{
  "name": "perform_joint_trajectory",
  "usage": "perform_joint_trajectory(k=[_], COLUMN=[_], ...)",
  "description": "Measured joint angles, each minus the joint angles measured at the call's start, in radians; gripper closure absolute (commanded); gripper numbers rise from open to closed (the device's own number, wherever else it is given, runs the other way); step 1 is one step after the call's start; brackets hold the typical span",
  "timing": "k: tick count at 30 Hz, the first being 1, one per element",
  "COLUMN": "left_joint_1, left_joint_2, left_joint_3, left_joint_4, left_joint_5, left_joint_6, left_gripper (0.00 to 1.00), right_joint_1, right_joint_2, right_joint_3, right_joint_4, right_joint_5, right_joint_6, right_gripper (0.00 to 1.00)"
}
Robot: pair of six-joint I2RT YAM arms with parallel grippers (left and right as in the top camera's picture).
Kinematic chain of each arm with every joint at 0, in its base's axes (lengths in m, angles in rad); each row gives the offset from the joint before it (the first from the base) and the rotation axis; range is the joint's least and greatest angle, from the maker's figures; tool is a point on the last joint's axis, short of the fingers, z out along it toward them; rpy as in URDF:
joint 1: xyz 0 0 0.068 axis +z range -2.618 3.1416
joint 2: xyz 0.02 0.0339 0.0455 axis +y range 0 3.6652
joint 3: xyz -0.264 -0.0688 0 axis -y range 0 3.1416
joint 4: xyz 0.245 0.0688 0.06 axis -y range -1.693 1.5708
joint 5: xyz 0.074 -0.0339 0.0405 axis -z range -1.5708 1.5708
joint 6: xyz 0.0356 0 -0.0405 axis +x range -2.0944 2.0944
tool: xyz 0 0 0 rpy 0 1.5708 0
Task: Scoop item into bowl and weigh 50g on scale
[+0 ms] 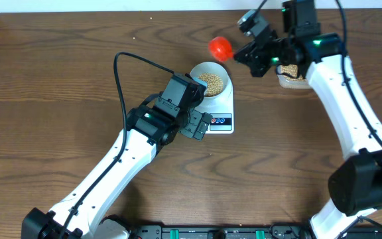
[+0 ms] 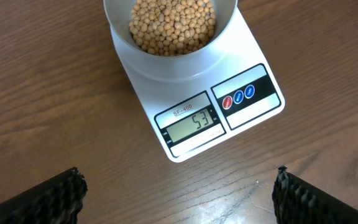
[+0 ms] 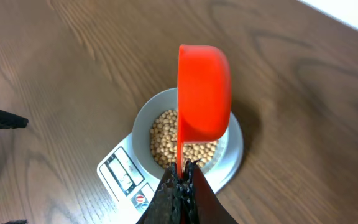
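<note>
Since the left gripper (image 2: 179,196), jaws wide apart and empty, hovers just beside the scale (image 2: 194,93), a nudge could skew its reading, which stands slightly over target; the bowl (image 2: 227,28) sits on it, and the right gripper (image 3: 180,180), clamped on the red scoop (image 3: 204,93) handle above, may spill more beans (image 2: 173,25) in
</note>
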Motion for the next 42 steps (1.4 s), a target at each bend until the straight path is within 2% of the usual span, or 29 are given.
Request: perform_joint_trajectory(k=[9,19,42], left_joint_1=[0.000,0.000,0.000], left_joint_2=[0.000,0.000,0.000], left_joint_3=[0.000,0.000,0.000], left_joint_4=[0.000,0.000,0.000], left_joint_5=[0.000,0.000,0.000], left_joint_6=[0.000,0.000,0.000], left_gripper=[0.02,0.02,0.02], right_joint_1=[0.077,0.084,0.089], right_joint_2=[0.060,0.129,0.172], right_joint_3=[0.000,0.000,0.000], right_joint_4=[-0.014,-0.029,-0.074], right_joint_5=[0.101,0.170,0.175], right_joint_6=[0.004,-0.013,-0.041], right_gripper=[0.99,0.99,0.99])
